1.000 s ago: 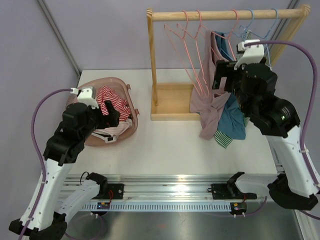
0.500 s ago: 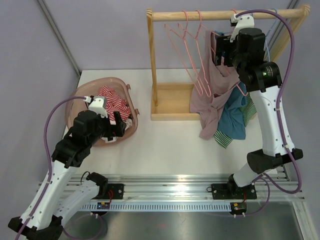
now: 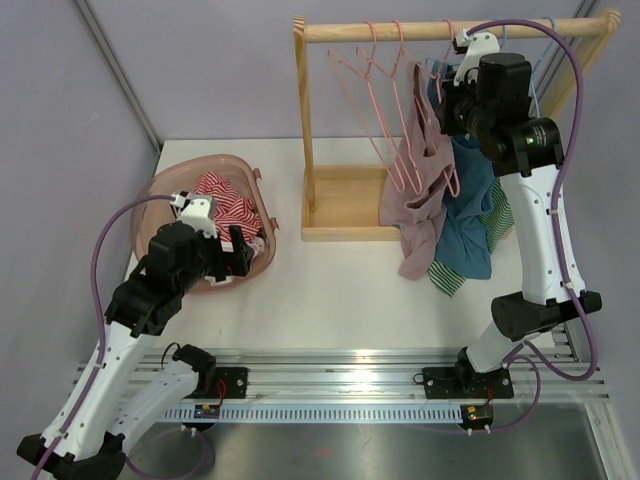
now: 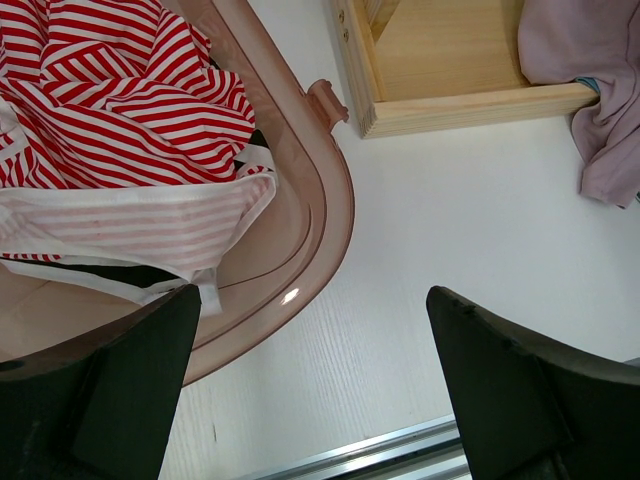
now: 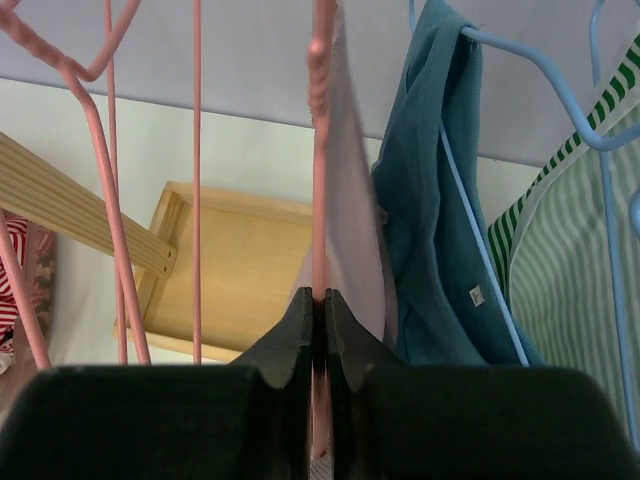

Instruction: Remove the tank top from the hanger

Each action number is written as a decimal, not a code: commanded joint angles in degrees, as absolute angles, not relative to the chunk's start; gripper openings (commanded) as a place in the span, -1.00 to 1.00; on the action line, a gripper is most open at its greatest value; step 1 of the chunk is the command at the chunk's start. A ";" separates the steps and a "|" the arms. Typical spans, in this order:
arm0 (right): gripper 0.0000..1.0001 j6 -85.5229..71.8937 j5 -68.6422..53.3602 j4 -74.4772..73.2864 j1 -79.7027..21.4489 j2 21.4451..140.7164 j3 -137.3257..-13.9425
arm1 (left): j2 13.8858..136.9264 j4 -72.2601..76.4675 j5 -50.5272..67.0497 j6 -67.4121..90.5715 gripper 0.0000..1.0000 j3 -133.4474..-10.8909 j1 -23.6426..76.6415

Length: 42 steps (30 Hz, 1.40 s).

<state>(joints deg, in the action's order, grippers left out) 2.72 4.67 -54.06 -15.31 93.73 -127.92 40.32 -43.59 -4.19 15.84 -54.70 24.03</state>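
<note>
A mauve tank top (image 3: 420, 190) hangs from a pink hanger (image 3: 452, 182) on the wooden rack's rail (image 3: 520, 28). High up just under the rail, my right gripper (image 3: 441, 98) is shut on that hanger's pink wire. In the right wrist view the wire (image 5: 321, 150) runs straight down between the closed fingertips of the right gripper (image 5: 320, 297), with the tank top's strap (image 5: 355, 220) just behind it. My left gripper (image 3: 243, 251) is open over the right-hand rim of the basket, and nothing sits between the wide-apart fingers of the left gripper (image 4: 312, 295).
A teal shirt (image 5: 430, 220) and a green striped one (image 5: 570, 280) hang on blue hangers (image 5: 540, 90) to the right. Two bare pink hangers (image 3: 375, 90) hang left. The rack's wooden base tray (image 3: 345, 200) sits below. A pink basket (image 3: 160, 190) holds red striped clothes (image 4: 120, 90).
My right gripper moved across and slightly down to the rail and shut on the pink hanger wire; hanger and tank top swung slightly left. The left arm shifted a little toward me, still open.
</note>
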 commanded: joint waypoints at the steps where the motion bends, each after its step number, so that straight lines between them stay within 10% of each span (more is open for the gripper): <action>1: -0.86 2.11 1.32 -55.37 -15.21 95.18 -130.34 | 39.37 -40.78 -2.11 14.59 0.98 -54.32 24.26; 42: -1.00 -6.24 -1.49 -56.33 -15.21 78.42 -130.08 | 38.85 -40.16 -1.76 15.47 0.98 -56.16 24.26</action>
